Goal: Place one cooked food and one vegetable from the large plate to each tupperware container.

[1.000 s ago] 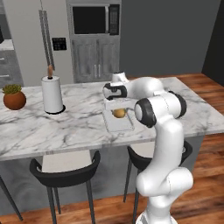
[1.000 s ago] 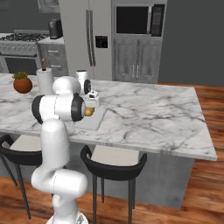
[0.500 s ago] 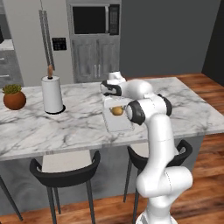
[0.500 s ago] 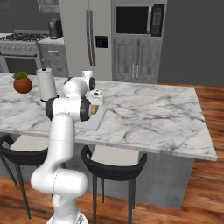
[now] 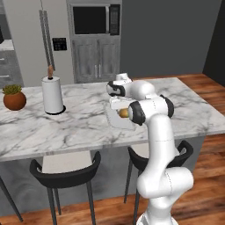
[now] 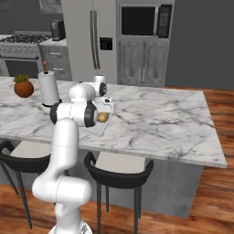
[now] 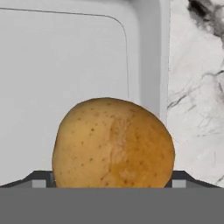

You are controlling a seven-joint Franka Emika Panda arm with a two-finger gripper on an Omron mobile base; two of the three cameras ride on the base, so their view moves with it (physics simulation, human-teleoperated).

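Note:
My gripper (image 7: pixel 111 181) is shut on a brown potato (image 7: pixel 113 142), which bulges between the two dark fingertips (image 7: pixel 41 179). Right below it lies a translucent pale-grey tupperware container (image 7: pixel 65 57), one rounded corner near the marble. From the base cameras the potato (image 5: pixel 124 113) (image 6: pixel 103 117) hangs just over this container (image 5: pixel 119 124) (image 6: pixel 97 130) near the counter's front edge, with my gripper (image 5: pixel 123 112) on it. The large plate and the second container are hidden or out of view.
The marble counter (image 5: pixel 66 127) carries a paper towel roll (image 5: pixel 52 94) (image 6: pixel 48 89) and a potted plant (image 5: pixel 14 97) (image 6: pixel 23 87) to the left. Black stools (image 5: pixel 66 169) stand under the front edge. The counter's right half (image 6: pixel 160 119) is bare marble.
The gripper with the potato has shifted slightly to the right over the container, and the arm's upper links have folded in closer. The grip is unchanged.

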